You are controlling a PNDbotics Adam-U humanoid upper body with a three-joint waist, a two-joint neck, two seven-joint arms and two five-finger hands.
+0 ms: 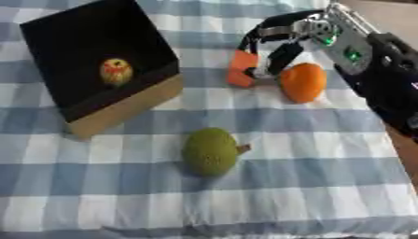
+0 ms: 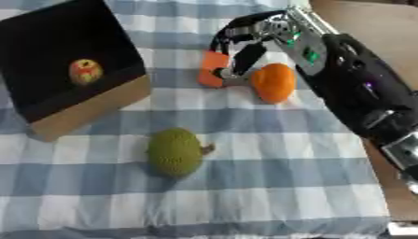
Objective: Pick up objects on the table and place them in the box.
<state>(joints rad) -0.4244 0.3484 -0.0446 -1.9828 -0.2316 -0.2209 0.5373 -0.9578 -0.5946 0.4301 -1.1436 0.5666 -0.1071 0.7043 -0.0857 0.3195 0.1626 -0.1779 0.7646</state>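
Box (image 1: 122, 109): left eye view, far left of the worktop (image 1: 310, 186), black inside with a tan cardboard front wall, tilted askew; no writing can be read on it.
Fruit in box (image 1: 116, 71): small, round, yellow with red patches, lying on the black floor of the box.
Green fruit (image 1: 211, 151): left eye view, rough and round with a short brown stem on its right, lying alone on the blue-and-white checked cloth, near the box's front corner but apart from it.
Orange fruit (image 1: 303, 82): far right of the cloth, just beside the right hand.
Orange block (image 1: 241, 68): small, upright, left of the orange fruit, between the fingers.
Right hand (image 2: 245, 49): right eye view, coming in from the upper right, fingers curled down around the orange block; a dark finger (image 2: 243, 58) lies against the block's right side, and the orange fruit touches or nearly touches the hand.
Labels: green lights glow on the silver wrist; no brand or text is legible.
Left hand: shows in neither view.
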